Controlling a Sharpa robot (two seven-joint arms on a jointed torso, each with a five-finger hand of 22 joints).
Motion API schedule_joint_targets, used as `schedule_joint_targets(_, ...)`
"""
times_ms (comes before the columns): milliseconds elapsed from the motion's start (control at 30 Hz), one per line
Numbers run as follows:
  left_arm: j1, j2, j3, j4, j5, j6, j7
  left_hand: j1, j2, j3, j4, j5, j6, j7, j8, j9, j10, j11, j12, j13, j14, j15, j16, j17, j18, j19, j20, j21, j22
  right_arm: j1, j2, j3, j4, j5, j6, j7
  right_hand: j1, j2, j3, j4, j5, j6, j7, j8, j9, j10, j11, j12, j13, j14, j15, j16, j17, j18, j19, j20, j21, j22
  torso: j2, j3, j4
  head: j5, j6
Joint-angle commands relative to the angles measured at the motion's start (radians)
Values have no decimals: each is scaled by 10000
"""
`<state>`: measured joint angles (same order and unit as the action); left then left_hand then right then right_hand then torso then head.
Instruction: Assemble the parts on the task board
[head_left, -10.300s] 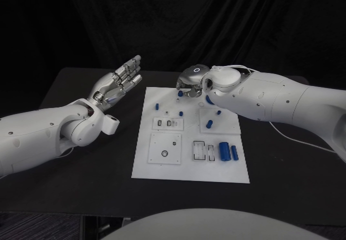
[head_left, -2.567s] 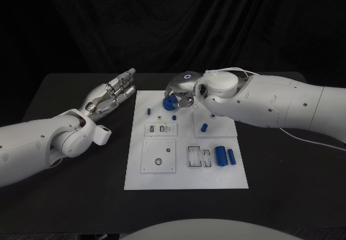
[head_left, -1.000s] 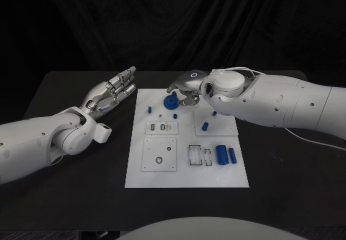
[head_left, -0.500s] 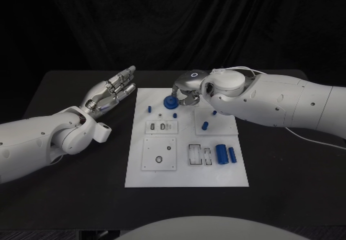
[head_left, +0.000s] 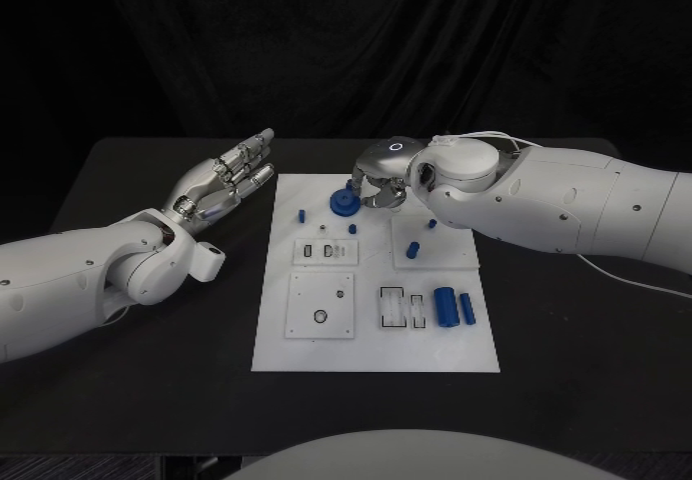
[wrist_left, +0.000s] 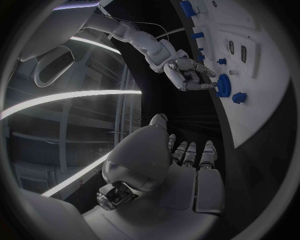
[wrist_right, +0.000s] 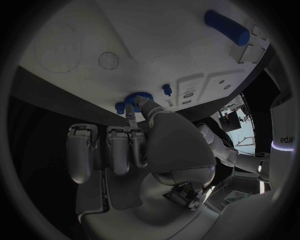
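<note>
Task board (head_left: 378, 345) far edge: right robot hand (head_left: 378, 185) beside blue gear (head_left: 343, 206).

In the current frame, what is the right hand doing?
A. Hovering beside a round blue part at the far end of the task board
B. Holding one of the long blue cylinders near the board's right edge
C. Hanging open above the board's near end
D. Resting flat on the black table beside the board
A: the right hand hovers beside the round blue part at the far end of the task board, and the right wrist view shows fingertips near it.
</note>
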<state>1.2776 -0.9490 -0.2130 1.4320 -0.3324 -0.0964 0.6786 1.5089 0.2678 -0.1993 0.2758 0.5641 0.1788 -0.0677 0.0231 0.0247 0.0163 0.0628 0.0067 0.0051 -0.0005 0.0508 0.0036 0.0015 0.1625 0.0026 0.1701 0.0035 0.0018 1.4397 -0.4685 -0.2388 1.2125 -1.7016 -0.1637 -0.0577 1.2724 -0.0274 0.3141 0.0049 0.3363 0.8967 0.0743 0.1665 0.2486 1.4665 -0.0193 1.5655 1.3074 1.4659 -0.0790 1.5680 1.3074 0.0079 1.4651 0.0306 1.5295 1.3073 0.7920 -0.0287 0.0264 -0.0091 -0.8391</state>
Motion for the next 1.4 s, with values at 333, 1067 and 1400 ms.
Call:
schedule_joint_targets(333,19,-73,6,47,-22,73,1114,88,30,43,-1,40,-6,87,23,8,-5,89,-25,-7,5,57,-36,-15,173,4,86,-10,5,499,-1224,31,978,-57,-1418,-226,26,82,-833,124,-1025,-1312,7,154,2004,1042,58,53,2634,1049,68,28,2634,134,604,105,-330,2352,-23,-7,-62,145,-26)
schedule_joint_targets(1067,17,110,6,17,-22,95,1172,137,33,100,-41,62,14,116,27,11,-39,67,-34,-17,5,37,-36,-15,174,3,94,-11,4,725,-5389,-81,3311,142,-1287,-512,-183,152,-1275,758,-1395,-1441,-113,206,3343,1042,-49,53,2634,1049,-33,28,2634,27,845,6,46,2496,-3,14,-77,-20,106)
schedule_joint_targets(1400,14,128,6,50,-22,198,1212,154,34,122,-54,75,40,127,32,15,-25,53,-30,-13,5,26,-36,-15,174,5,91,-10,5,341,-5920,-101,3286,168,-1385,-592,-81,7,-1288,1011,-1460,-1671,-115,-523,2738,1042,-48,53,2634,1049,-29,28,2634,11,878,7,100,2517,-18,10,-80,-113,31)
